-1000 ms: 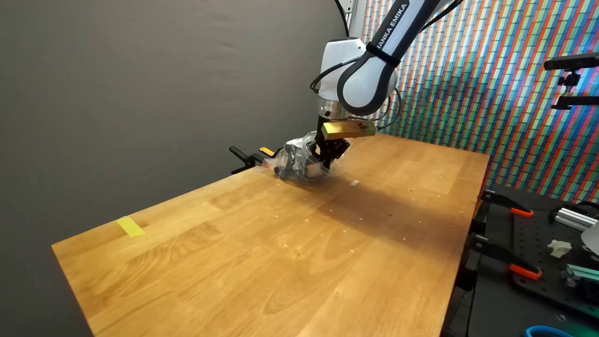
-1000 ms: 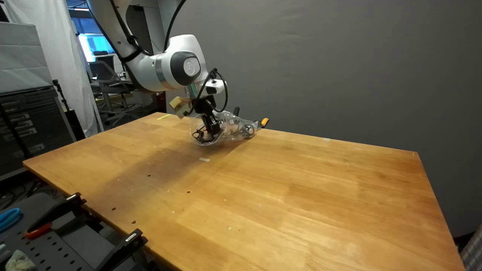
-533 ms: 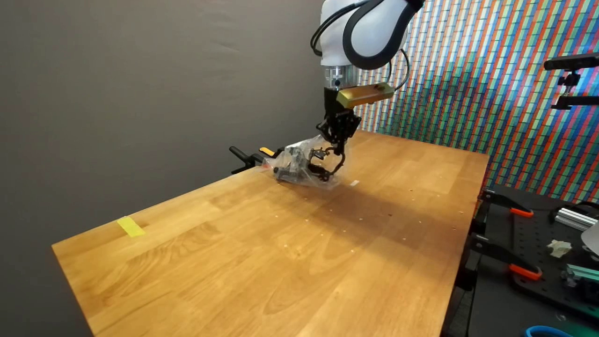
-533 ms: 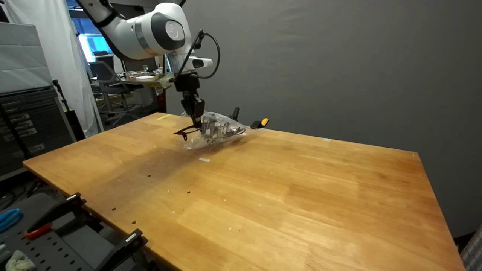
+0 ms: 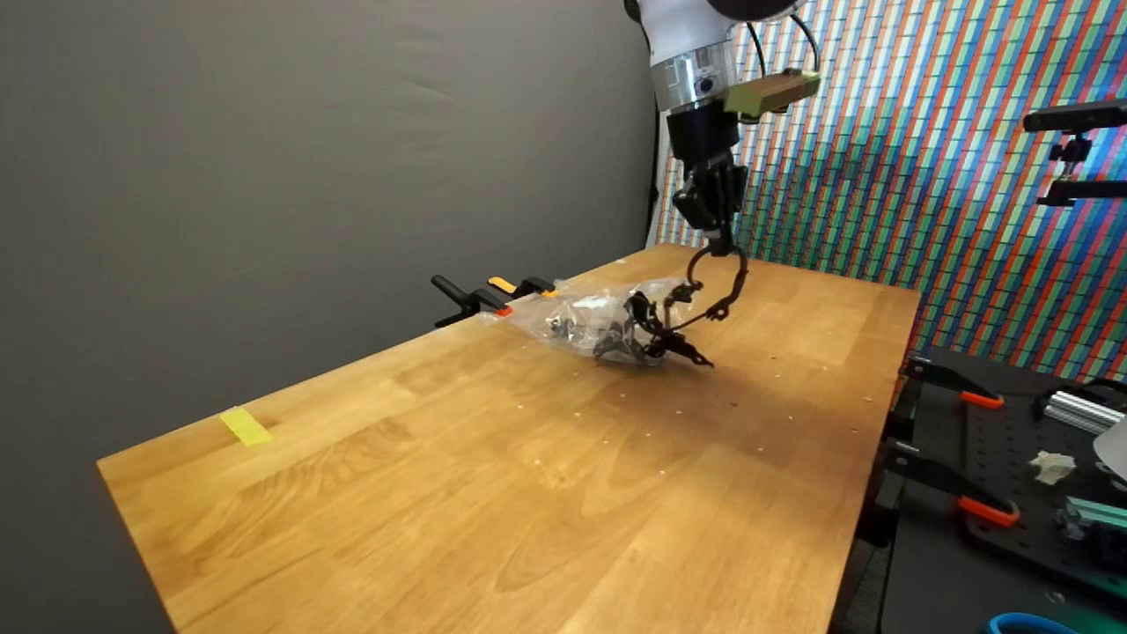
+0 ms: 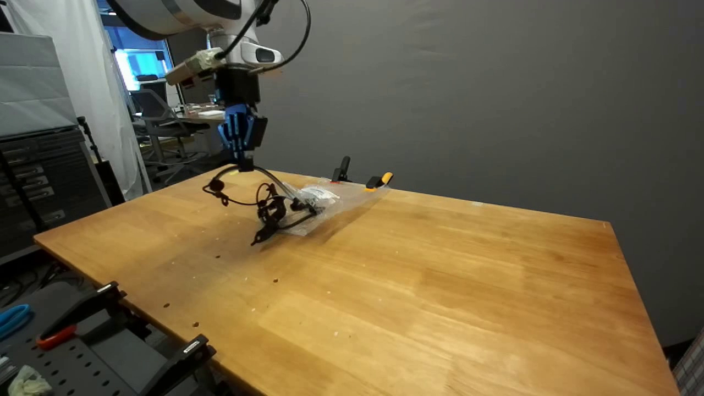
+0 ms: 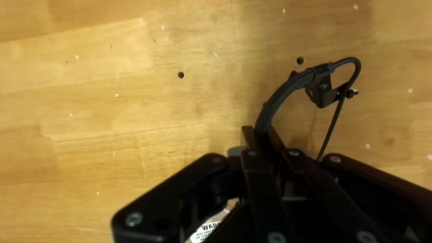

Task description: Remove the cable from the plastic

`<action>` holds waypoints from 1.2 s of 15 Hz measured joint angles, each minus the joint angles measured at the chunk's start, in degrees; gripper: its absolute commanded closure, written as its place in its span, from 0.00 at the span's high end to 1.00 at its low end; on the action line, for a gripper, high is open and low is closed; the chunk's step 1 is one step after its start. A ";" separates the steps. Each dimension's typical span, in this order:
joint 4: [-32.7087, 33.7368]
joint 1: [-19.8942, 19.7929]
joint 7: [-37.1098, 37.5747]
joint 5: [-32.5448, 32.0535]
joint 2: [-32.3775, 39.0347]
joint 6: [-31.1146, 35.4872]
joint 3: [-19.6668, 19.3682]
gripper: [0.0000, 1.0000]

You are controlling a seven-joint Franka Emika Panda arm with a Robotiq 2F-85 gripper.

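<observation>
The arm (image 5: 685, 33) is rounded and white, with dark grey trim (image 6: 220, 6). Under it come a bright metal collar (image 5: 682, 81) with a round dark spot and a black cylinder (image 5: 702, 132). In an exterior view a box (image 5: 766, 94) juts towards the right edge of the desk (image 5: 493, 528), olive-gold at its end, brown along its side. On the side towards the desk's back right corner, in an exterior view, is a small white lug (image 6: 257, 53) with a dark oval. Black cables (image 6: 308, 25) arc from the arm. The gripper (image 6: 246, 166) is black, though its links (image 6: 236, 131) show blue in an exterior view. In the wrist view they bear silver screw heads (image 7: 134, 219), and the fingers (image 7: 250, 141) are narrow.
</observation>
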 measured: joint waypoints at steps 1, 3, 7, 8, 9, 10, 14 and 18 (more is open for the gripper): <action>-0.26 -0.59 -2.65 0.35 -1.81 -3.22 0.75 0.02; -0.33 -1.44 -7.47 0.78 -5.21 -9.87 1.90 0.02; 0.79 -2.26 -15.33 3.10 -10.18 -20.69 3.11 0.02; 1.81 -2.27 -17.71 5.23 -10.64 -23.61 3.32 0.02; 3.11 -2.27 -19.91 7.33 -10.77 -26.55 3.63 0.02; 4.53 -2.25 -21.93 9.49 -10.76 -29.26 4.06 0.02; 9.43 -1.96 -26.54 19.12 -10.55 -33.22 6.57 0.02; 12.09 -0.93 -26.85 28.87 -10.28 -31.49 9.79 0.02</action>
